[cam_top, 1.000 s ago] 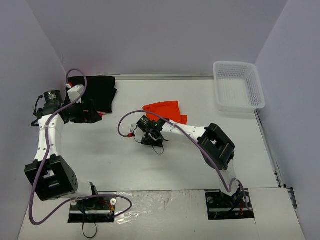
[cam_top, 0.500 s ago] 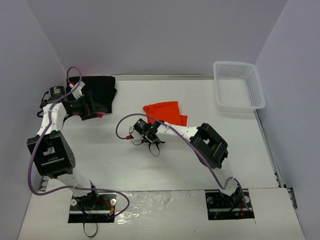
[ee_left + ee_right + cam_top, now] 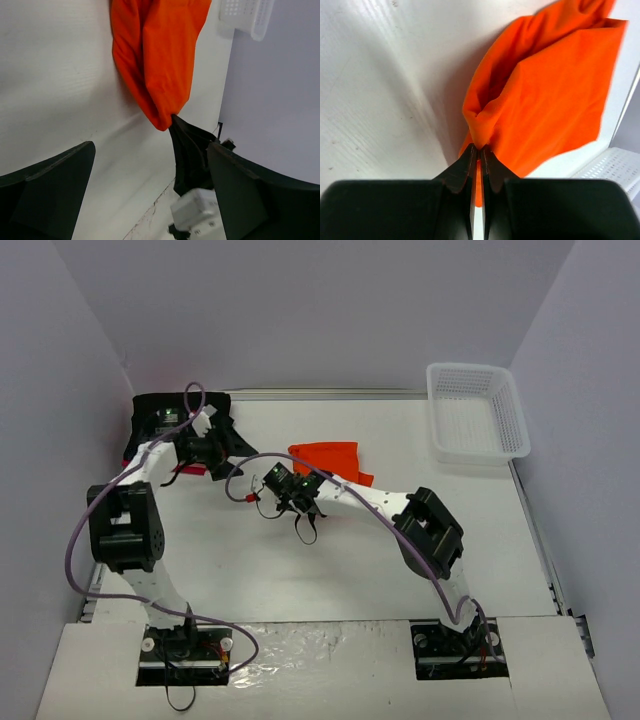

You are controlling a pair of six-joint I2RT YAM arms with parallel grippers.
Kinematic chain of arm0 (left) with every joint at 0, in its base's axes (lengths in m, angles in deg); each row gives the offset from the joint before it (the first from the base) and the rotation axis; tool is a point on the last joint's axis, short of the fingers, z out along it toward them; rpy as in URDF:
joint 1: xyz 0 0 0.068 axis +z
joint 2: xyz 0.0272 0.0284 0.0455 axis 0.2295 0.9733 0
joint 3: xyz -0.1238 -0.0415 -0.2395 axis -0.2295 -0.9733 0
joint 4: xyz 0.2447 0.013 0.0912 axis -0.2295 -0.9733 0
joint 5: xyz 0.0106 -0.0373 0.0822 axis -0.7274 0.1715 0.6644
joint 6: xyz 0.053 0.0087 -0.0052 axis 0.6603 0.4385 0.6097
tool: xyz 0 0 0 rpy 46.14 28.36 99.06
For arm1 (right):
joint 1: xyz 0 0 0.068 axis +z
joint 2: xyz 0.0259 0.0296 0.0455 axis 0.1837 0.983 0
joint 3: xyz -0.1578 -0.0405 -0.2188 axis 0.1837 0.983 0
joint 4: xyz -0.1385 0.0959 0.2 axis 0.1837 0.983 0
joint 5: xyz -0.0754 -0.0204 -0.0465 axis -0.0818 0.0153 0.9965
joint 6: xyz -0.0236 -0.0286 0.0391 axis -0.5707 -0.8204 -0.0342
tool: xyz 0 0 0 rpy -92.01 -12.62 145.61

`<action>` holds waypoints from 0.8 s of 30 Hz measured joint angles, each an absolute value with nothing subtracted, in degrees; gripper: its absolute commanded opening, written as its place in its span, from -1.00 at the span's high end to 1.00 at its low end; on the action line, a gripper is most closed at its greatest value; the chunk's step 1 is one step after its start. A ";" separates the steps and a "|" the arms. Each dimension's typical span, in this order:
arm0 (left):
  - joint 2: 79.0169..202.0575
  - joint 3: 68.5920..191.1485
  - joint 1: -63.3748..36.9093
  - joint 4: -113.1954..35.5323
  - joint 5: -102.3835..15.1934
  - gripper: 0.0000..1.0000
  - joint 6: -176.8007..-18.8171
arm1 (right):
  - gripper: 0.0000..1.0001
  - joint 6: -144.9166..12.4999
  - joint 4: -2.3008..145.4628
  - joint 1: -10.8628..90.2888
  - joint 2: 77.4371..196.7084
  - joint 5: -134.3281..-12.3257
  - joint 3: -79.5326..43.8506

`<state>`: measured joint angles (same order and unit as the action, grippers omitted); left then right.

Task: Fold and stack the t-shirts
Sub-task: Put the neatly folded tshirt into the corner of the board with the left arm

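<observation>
Your right gripper [image 3: 480,147] is clenched on a small pinch of the orange t-shirt [image 3: 332,460], and the right wrist view shows both fingers pressed together with a ridge of cloth caught between their tips. That pinch sits at the shirt's near-left corner. From the gripper, the rest of the cloth spreads away toward the far side and to the right, in the direction of the white basket [image 3: 465,367]. The shirt lies bunched and partly doubled over on the table [image 3: 230,560], with its longer run roughly left to right in the top view, so the held corner is at one end of that run. Your left gripper [image 3: 225,440] is released, its jaws wide and holding nothing. It faces the orange t-shirt from the left, and its wrist view looks straight at the pinched corner. It hangs near the black t-shirt [image 3: 150,408], which lies at the far left corner of the table, well apart from the orange one. The right arm is therefore the one committed to the orange cloth. My judgement is that any pull should go toward you and to the left, away from the bulk, to draw the shirt out flat.
</observation>
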<state>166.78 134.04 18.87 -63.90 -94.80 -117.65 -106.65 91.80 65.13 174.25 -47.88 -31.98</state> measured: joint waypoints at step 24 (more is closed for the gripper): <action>180.28 127.24 3.29 -37.67 -85.83 -0.89 -147.02 | 1.00 -106.52 95.59 63.77 171.69 -45.57 -35.15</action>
<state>180.28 127.24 3.29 -37.67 -85.83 -147.02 -106.52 95.59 63.77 171.69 -45.57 -35.15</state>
